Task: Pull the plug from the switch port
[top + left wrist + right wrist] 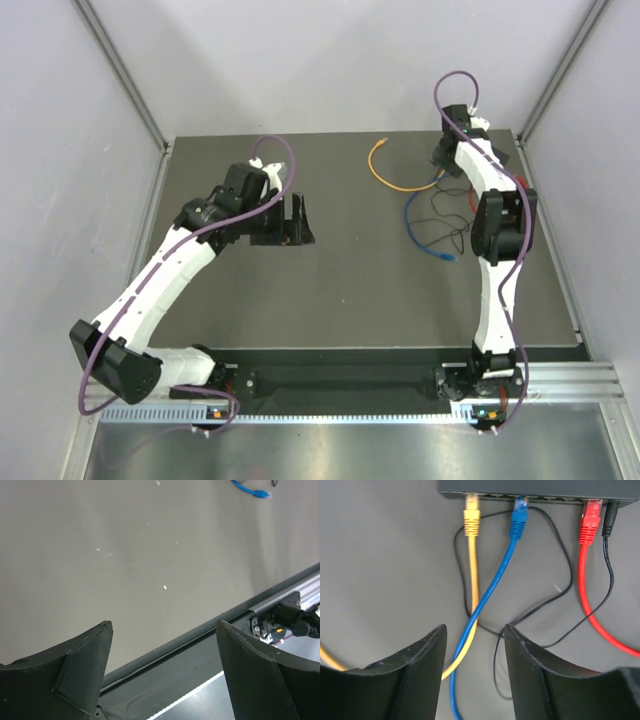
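Looking over the bench [340,300]: dark, flat, one arm out over each side. The switch [540,490] lies at the far right of the bench, under the right arm, port row facing the right tool [475,630].

Right tool: jaws apart, nothing held, hovering short of the ports, approx. in line w/ the yellow plug [471,517] and blue plug [519,520].

Left tool [164,625]: jaws wide, nothing held, over bare bench, well apart from the switch.

Also in the port row: red plug [590,522], w/ a thin black power lead [609,525] just beside it. Which plug is meant: cannot tell.

Handling, est.: switch prob. light, may slide w/ the pull. Cables limp. Plugs small, rigid, likely latch-held. Grip the plug body, not the cable.
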`<action>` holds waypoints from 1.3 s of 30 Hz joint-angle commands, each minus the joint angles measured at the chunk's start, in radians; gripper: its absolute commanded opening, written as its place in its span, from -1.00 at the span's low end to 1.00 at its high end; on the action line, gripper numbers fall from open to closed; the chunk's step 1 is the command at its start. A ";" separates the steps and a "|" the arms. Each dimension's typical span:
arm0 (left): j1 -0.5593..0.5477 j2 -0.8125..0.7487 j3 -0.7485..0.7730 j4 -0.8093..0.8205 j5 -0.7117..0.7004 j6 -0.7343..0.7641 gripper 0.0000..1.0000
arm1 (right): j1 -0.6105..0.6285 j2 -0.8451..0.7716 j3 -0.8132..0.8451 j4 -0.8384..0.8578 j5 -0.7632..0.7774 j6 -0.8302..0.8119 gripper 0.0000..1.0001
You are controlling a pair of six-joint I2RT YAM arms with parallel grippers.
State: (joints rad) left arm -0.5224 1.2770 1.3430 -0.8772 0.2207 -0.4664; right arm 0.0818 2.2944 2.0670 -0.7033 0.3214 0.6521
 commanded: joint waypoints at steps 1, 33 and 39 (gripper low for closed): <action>0.025 -0.019 0.022 -0.020 0.019 0.043 0.78 | -0.007 0.039 0.080 -0.039 0.045 0.027 -0.02; 0.124 -0.016 -0.051 0.021 0.105 0.049 0.71 | 0.059 -0.006 -0.107 -0.068 -0.139 0.277 -1.00; 0.136 -0.022 -0.061 0.018 0.109 0.054 0.69 | 0.189 -0.067 -0.162 -0.075 -0.188 0.447 -1.00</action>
State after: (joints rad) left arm -0.3954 1.2724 1.2930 -0.8902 0.3107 -0.4309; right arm 0.1715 2.3047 1.9301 -0.7349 0.2260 0.9791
